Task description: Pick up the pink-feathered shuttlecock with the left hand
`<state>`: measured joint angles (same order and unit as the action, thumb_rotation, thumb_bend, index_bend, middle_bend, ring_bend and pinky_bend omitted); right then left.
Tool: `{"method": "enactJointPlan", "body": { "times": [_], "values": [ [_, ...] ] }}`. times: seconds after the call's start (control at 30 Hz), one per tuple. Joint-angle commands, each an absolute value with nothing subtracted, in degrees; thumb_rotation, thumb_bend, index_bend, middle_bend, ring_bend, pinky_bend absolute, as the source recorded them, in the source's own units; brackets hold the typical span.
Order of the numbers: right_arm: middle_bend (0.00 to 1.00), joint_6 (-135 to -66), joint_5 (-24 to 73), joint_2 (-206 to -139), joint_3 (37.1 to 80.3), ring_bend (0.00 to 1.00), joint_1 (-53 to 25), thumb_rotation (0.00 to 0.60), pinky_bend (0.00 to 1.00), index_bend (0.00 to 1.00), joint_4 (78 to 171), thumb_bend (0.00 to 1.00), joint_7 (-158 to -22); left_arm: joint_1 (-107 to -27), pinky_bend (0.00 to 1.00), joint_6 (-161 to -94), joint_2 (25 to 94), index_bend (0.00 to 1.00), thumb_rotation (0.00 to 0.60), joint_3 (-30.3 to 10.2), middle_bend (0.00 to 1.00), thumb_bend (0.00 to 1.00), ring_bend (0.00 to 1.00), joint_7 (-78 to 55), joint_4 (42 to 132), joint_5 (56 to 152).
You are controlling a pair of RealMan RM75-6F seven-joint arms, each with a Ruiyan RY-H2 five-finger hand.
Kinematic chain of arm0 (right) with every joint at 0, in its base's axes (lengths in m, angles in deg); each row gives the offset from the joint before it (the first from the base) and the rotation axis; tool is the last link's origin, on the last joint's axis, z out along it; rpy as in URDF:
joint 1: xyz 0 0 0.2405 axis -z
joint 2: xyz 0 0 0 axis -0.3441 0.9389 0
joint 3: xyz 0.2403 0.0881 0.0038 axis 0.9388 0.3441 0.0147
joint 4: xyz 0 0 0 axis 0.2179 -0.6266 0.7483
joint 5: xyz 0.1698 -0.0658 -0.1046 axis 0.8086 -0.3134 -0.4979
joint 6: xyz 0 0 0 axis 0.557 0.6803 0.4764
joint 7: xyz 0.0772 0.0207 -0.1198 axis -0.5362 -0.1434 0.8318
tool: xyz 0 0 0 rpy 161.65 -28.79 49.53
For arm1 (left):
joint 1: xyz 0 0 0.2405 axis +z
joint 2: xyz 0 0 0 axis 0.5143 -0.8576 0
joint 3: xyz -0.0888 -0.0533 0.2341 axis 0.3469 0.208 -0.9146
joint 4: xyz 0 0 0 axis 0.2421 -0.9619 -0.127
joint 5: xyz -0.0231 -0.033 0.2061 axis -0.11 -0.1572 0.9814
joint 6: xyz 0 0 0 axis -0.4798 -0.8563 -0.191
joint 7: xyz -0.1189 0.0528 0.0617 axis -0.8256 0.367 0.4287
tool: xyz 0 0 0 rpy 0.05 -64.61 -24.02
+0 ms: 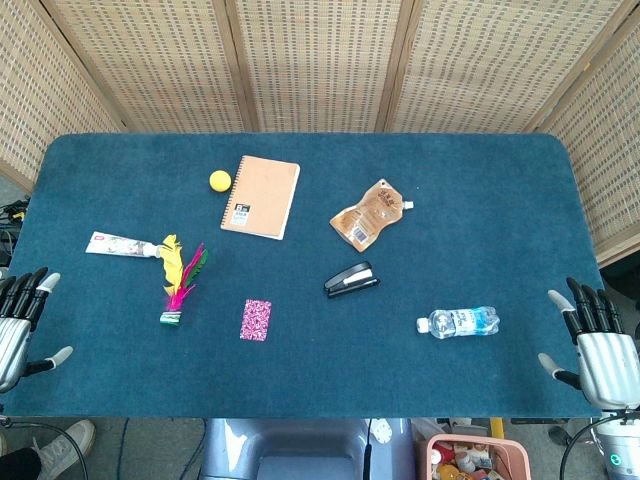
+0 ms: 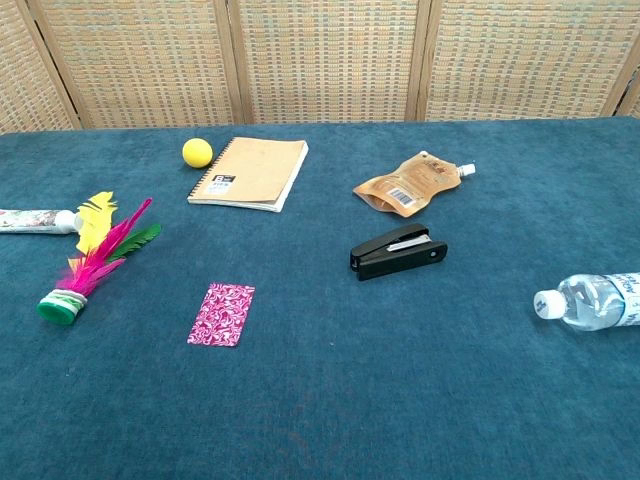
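Observation:
The shuttlecock (image 1: 180, 283) lies on the blue table at the left, with pink, yellow and green feathers and a green-and-white base toward the front; the chest view shows the shuttlecock (image 2: 92, 262) lying flat too. My left hand (image 1: 20, 322) hovers at the table's front left corner, fingers spread, holding nothing, well left of the shuttlecock. My right hand (image 1: 598, 345) is at the front right corner, fingers apart and empty. Neither hand appears in the chest view.
A white tube (image 1: 120, 245) lies just behind the shuttlecock. A pink patterned card (image 1: 256, 320), black stapler (image 1: 351, 280), spiral notebook (image 1: 261, 196), yellow ball (image 1: 220, 180), brown pouch (image 1: 368, 215) and water bottle (image 1: 460, 322) are spread over the table (image 1: 480, 180).

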<state>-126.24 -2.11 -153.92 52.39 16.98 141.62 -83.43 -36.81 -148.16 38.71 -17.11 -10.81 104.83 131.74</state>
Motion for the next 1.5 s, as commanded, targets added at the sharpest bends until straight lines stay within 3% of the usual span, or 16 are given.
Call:
{"method": "enactJointPlan", "body": {
  "times": [0.03, 0.3, 0.53, 0.63, 0.77, 1.13, 1.5],
  "values": [
    [0.0, -126.18, -2.0, -153.86, 52.42, 0.0, 17.0, 0.6, 0.0, 0.0, 141.64, 0.0, -83.5, -36.78, 0.0, -148.12, 38.68, 0.0, 0.6, -17.17, 0.0, 0.0, 0.0, -10.52, 105.01, 131.68],
    [0.0, -126.43, -1.44, -154.04, 52.8, 0.0, 17.13, 0.6, 0.0, 0.0, 141.74, 0.0, -82.72, -39.18, 0.0, -144.73, 38.16, 0.0, 0.6, -15.94, 0.0, 0.0, 0.0, -10.63, 105.45, 130.38],
    [0.0, -125.39, 1.24, -154.27, 54.2, 0.0, 16.62, 0.6, 0.0, 0.0, 142.03, 0.0, -81.42, -48.49, 0.0, -136.46, 39.44, 0.0, 0.6, -12.42, 0.0, 0.0, 0.0, -6.93, 100.09, 132.53],
    [0.0, -124.65, 2.85, -154.53, 54.88, 0.0, 16.31, 0.6, 0.0, 0.0, 141.92, 0.0, -80.57, -54.51, 0.0, -132.65, 41.83, 0.0, 0.6, -11.97, 0.0, 0.0, 0.0, -7.21, 92.58, 137.28],
    [0.0, -123.88, 4.05, -154.91, 55.37, 0.0, 15.9, 0.6, 0.0, 0.0, 141.63, 0.0, -79.59, -61.64, 0.0, -133.28, 47.27, 0.0, 0.6, -13.23, 0.0, 0.0, 0.0, -11.57, 78.06, 146.69],
    [0.0, -121.12, 7.6, -156.85, 56.13, 0.0, 14.66, 0.6, 0.0, 0.0, 140.21, 0.0, -76.25, -72.99, 0.0, -137.51, 64.87, 0.0, 0.6, -21.89, 0.0, 0.04, 0.0, -27.56, 40.1, 158.52],
    [0.0, -119.47, 10.18, -158.08, 56.8, 0.0, 13.8, 0.6, 0.0, 0.0, 138.8, 0.0, -74.64, -76.0, 0.0, -137.82, 73.35, 0.06, 0.6, -26.88, 0.0, 0.09, 0.0, -30.95, 27.5, 159.33]
  ]
}}
